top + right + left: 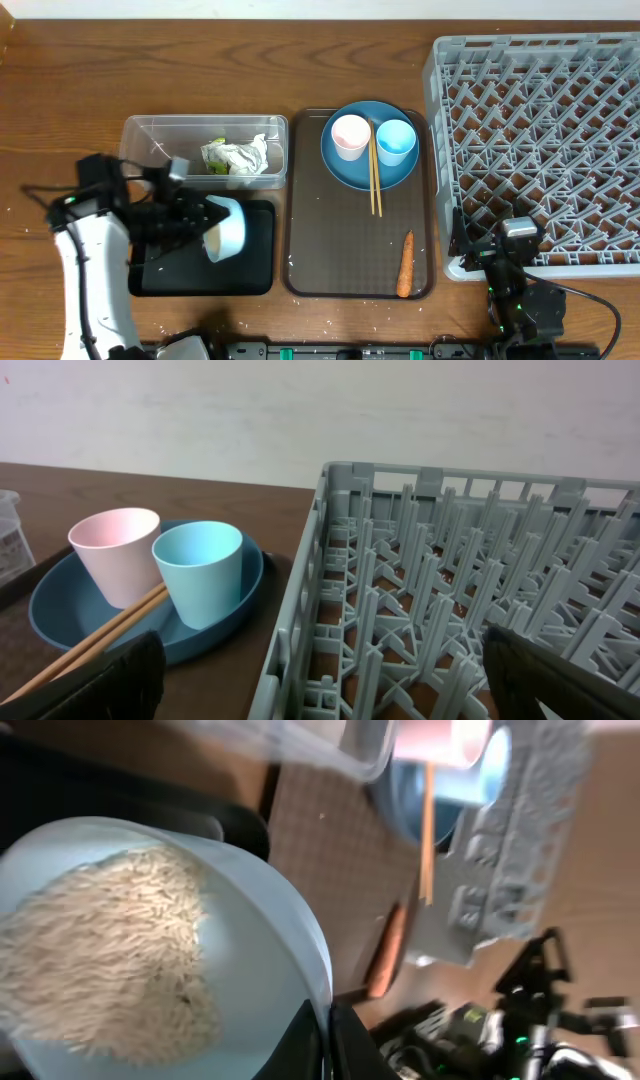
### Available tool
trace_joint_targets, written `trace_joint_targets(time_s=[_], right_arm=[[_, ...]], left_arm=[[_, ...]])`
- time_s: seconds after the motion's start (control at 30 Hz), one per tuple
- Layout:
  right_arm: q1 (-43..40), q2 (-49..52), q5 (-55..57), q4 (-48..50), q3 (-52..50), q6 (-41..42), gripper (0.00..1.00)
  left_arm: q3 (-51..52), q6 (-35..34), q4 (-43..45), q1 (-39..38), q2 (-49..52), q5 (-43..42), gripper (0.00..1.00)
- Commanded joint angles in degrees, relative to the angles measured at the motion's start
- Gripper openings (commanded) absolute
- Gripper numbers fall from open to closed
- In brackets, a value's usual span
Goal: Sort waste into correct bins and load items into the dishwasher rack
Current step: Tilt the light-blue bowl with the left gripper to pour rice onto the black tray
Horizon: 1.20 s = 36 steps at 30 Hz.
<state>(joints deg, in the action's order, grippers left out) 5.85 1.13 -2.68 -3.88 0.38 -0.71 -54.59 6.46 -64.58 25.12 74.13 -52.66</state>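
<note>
partly hidden, left gripper [328,1038] clamps the tilted bowl [228,226]; right gripper [325,695] gapes, tips in view.

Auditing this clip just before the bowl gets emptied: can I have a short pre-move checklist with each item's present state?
1. Left gripper shut on the rim of the light-blue bowl: ok.
2. Bowl tilted above the black tray: ok.
3. Rice inside the bowl, not yet tipped out: ok.
4. Wrapper in the clear tub: ok.
5. Carrot binned: not ok, it lies on the brown tray.
6. Right gripper open, away from the bowl: ok.
</note>
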Motion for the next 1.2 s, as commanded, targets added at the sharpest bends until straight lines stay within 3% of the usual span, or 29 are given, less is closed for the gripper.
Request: trace_joint_targets(time_s=[0.0, 0.33, 0.73, 1.17], right_arm=[[0.17, 0.04, 0.33, -0.22, -0.07, -0.66, 0.98], [0.17, 0.04, 0.33, -0.22, -0.07, -0.66, 0.99], [0.17, 0.04, 0.33, -0.22, -0.07, -0.66, 0.99], [0.17, 0.04, 0.33, -0.24, -0.07, -0.66, 0.99]], left_arm=[[0.42, 4.72, -0.76, 5.25, -0.42, -6.62, 0.06], [8.85, 9.92, -0.70, 14.25, -0.39, -17.88, 0.06], [12.33, 9.77, 0.52, 15.96, -0.22, -27.08, 0.06], [12.37, 9.77, -1.62, 15.96, 0.02, -27.74, 0.06]])
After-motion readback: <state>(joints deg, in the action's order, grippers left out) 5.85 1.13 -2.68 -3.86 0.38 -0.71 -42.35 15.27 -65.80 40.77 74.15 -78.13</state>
